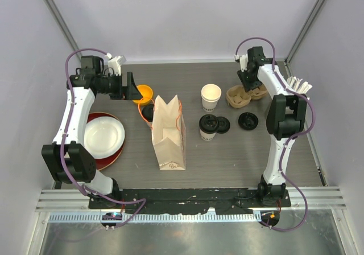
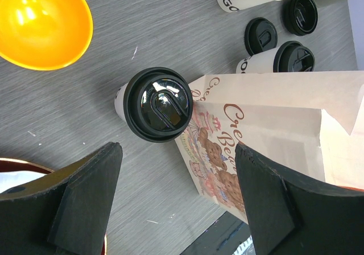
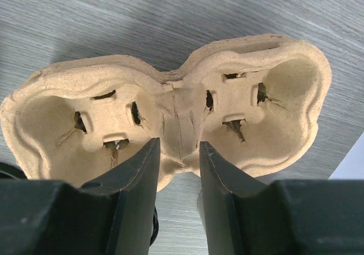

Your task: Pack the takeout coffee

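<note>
One takeout coffee cup [image 1: 148, 112], white with a black lid, stands between the orange bowl and the paper bag [image 1: 168, 132]; it also shows in the left wrist view [image 2: 157, 104]. The second lidded cup [image 1: 208, 127] stands right of the bag and also shows in the left wrist view [image 2: 277, 59]. My left gripper [image 1: 129, 87] is open and empty above the table, short of the first cup [image 2: 176, 204]. My right gripper [image 1: 248, 86] is closing on the middle ridge of a brown cardboard cup carrier [image 3: 170, 104] at the back right [image 3: 178, 159].
An open white cup without a lid [image 1: 211, 97] stands behind the second cup. Two loose black lids [image 1: 222, 124] [image 1: 248, 120] lie near it. An orange bowl [image 1: 145, 91] sits by my left gripper. A red plate [image 1: 114, 158] holding a white bowl is at the left.
</note>
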Robot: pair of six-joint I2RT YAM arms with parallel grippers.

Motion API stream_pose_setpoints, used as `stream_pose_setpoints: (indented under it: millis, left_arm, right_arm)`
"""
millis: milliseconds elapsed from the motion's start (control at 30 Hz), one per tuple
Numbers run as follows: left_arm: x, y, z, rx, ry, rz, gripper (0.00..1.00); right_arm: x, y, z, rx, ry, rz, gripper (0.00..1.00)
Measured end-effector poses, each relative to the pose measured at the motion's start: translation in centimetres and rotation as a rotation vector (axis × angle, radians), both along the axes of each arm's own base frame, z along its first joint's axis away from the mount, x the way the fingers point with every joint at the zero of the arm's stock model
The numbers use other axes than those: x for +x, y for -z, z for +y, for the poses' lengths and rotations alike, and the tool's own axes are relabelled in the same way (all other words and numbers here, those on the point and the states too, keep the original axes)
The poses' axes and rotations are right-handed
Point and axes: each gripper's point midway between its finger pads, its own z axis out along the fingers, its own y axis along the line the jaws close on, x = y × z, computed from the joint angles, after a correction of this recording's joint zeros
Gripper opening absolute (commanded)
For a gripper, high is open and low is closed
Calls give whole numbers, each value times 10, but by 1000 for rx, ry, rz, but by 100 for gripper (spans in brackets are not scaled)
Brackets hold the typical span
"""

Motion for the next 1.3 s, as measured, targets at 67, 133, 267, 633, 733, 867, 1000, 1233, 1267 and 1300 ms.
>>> stream_pose_setpoints:
  millis: [67, 133, 267, 633, 733, 867, 1000, 1233, 1267, 1300]
  left_arm:
    - [0, 0, 0, 0, 0, 0, 84]
    - [0, 0, 0, 0, 0, 0, 84]
    - [0, 0, 0, 0, 0, 0, 84]
    - [0, 0, 0, -1, 1, 1, 84]
    - [-1, 0, 0, -1, 1, 3, 84]
    - [-1, 0, 0, -2, 2, 5, 85]
    - [-2, 0, -1, -4, 3, 7, 85]
    - [-2, 0, -1, -5, 5, 7, 85]
    - [-2, 0, -1, -6, 5, 7, 85]
    - [-2, 0, -1, -6, 5, 8, 85]
  right_arm:
    - [-1, 5, 0, -2, 1, 13, 22]
    - [-2, 10, -1, -2, 2, 26, 12]
    - [-2, 12, -1, 1, 7, 30, 10]
    - [-3, 12, -3, -10, 13, 32, 1]
    - [-3, 9, -3, -25, 13, 28, 1]
    - [-2, 2, -3, -33, 8, 12, 4]
    - [-2, -4, -2, -35, 3, 0, 14]
    - [-2, -7, -2, -37, 4, -6, 7]
    - [-2, -7, -2, -39, 4, -6, 7]
    - [-2, -7, -3, -40, 5, -6, 12]
